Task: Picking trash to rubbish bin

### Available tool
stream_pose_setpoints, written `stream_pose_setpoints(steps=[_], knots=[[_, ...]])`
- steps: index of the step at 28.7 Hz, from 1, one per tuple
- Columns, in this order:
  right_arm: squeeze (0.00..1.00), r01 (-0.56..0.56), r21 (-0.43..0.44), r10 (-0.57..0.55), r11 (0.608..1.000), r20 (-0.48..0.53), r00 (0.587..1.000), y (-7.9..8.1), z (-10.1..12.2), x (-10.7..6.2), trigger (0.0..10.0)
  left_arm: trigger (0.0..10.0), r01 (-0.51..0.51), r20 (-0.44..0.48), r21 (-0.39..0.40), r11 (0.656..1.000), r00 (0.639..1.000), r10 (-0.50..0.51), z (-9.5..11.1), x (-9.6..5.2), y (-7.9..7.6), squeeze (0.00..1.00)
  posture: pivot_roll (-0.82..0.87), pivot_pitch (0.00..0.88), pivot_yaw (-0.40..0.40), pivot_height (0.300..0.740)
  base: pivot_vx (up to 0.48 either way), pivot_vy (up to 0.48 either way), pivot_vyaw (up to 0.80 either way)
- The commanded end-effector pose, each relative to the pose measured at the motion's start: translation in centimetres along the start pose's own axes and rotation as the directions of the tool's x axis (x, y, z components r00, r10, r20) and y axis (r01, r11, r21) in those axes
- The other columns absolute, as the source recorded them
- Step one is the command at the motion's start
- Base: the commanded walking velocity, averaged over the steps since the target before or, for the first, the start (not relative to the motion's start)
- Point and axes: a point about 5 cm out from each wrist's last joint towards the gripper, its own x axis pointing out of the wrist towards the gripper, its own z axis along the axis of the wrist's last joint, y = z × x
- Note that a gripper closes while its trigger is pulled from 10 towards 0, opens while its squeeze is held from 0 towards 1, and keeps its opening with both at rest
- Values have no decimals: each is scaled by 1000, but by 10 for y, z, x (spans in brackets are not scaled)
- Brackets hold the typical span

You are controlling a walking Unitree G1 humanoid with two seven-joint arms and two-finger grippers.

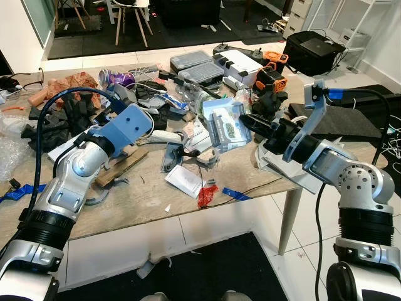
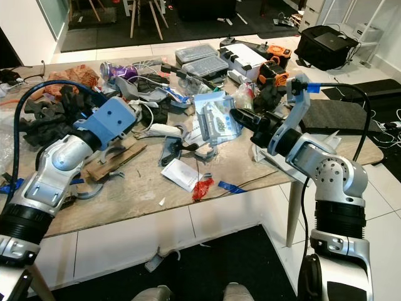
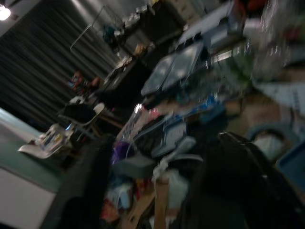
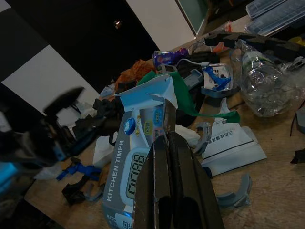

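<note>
Right gripper (image 4: 167,143) is clamped on the timer box (image 1: 225,125), fingers pressed together over the box's edge, as the right wrist view shows. The box is held well above the table (image 1: 150,194), over the clutter near the table's middle, beside a crushed bottle (image 4: 267,81).

Left gripper: I cannot tell its state. The left wrist view is dark and blurred, and in the head views the blue wrist housing hides the fingers. The arm reaches over the left half of the table.

Step in hand, as I judge it: lift the box clear and carry it to the bin. No bin can be made out.

To do it well:
- Grip is on a thin card edge, so keep the clamp firm and avoid fast swings; the box could pivot or slip.
- Raise it straight up first, to clear the bottle and the grey curved parts (image 4: 233,193) beneath.
- Keep the left arm out of the carry path.

Orientation: the box's long axis runs roughly across the fingers. Its torn blue flap end is at the top in the right wrist view. The printed face with the display is turned up toward the head camera.
</note>
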Motion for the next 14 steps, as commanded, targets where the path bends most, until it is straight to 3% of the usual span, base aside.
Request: stream_pose_setpoints(steps=[1,2,6,11,13,14], knots=[[0,-5,-12,5,1000,-3,1000,2,-2,0,10000,10000,18,13,-56,998,1000,-17,0,-5,1,1000,-26,0,-12,740,0,0,0],[0,-5,-12,5,1000,-3,1000,2,-2,0,10000,10000,18,13,-56,998,1000,-17,0,-5,1,1000,-26,0,-12,740,0,0,0],[0,-21,-5,20,1000,-16,1000,4,-7,2,10000,10000,73,91,-237,969,994,-53,8,-15,3,1000,-22,0,-15,740,0,0,0],[0,-49,3,49,999,-33,998,8,-13,1,10000,10000,249,206,-413,876,962,-177,10,-25,-28,1000,-21,0,-18,740,0,0,0],[0,-84,-9,83,996,-46,995,12,-16,-2,10000,10000,310,268,-486,817,943,-198,10,-31,-43,1000,-27,0,-19,740,0,0,0],[0,-105,-21,104,994,-52,993,15,-20,-4,10000,10000,335,298,-529,780,933,-199,10,-35,-53,0,-25,0,-22,740,0,0,0]])
